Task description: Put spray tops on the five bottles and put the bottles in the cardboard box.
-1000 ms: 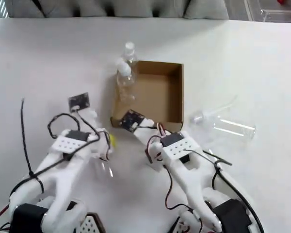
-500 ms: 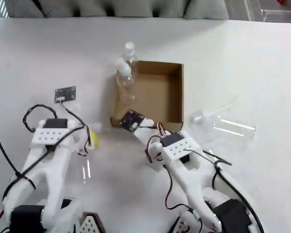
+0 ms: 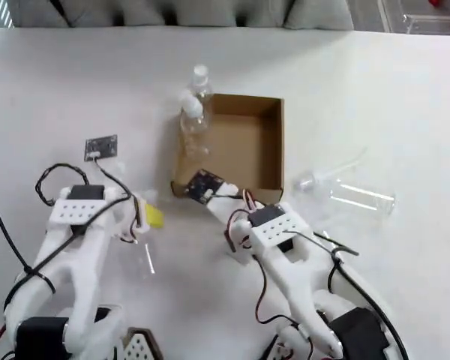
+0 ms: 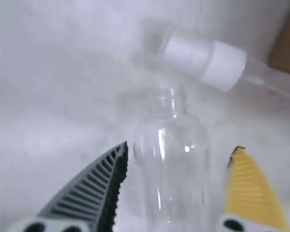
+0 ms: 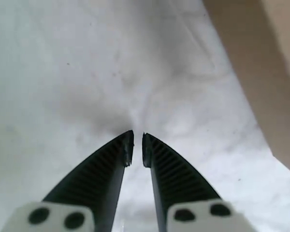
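Observation:
A clear capless bottle [image 4: 171, 174] sits between the grey finger [image 4: 104, 183] and the yellow finger [image 4: 249, 188] of my left gripper [image 4: 179, 150], which is open around it. A white spray top [image 4: 203, 58] lies on the table just past the bottle's neck. In the high view my left gripper [image 3: 146, 221] is left of the cardboard box [image 3: 280, 142], which holds two capped bottles. My right gripper [image 5: 137, 147] is shut on nothing, low over the table by the box's near left corner [image 5: 261, 72].
Two capped bottles [image 3: 193, 116] stand against the inside of the box's far left wall. Another clear bottle [image 3: 349, 195] lies on its side right of the box, with a thin tube [image 3: 345, 165] beside it. A grey sofa runs along the table's far edge.
My left arm swung left away from the box with the bottle, then stayed in place while the gripper opened. The right arm has kept still.

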